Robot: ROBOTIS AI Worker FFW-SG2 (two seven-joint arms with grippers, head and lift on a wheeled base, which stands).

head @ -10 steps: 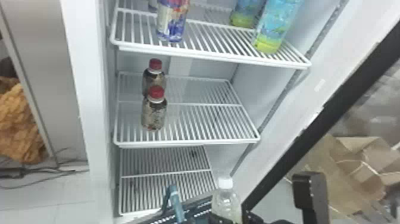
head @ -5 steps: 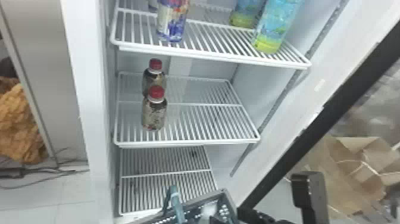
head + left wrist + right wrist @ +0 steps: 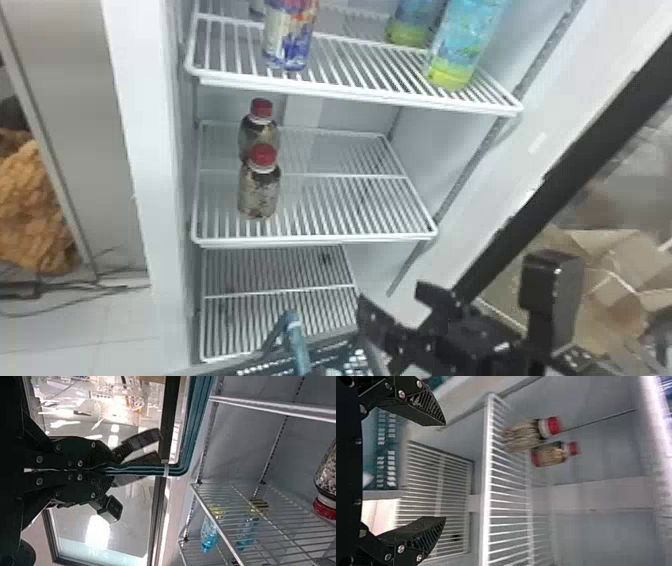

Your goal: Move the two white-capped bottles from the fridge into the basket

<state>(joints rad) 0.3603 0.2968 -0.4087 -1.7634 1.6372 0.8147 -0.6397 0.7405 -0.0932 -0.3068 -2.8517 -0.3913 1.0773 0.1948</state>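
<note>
Left pincer (image 3: 104, 469) clamped shut on the basket's handle (image 3: 295, 345), fingers pressed together around the ribs! Moving right, the fridge's left edge (image 3: 145, 200) runs tall beside the racks, and two red-capped bottles (image 3: 259, 192) stand upright at the left side of the middle shelf (image 3: 320, 242). Below, the basket (image 3: 340, 332) has its rim right by the bottom shelf (image 3: 280, 292). Right pincer (image 3: 391, 295) next, wide open, nothing in its grip, with room between it and the middle shelf's front edge; farther right, the black door frame (image 3: 575, 150) slants past. And the basket itself: blue-green, slotted walls, ribbed handle with a pale band. Inside it, one pale shape (image 3: 367, 479), too blurred to call a white-capped bottle.
</note>
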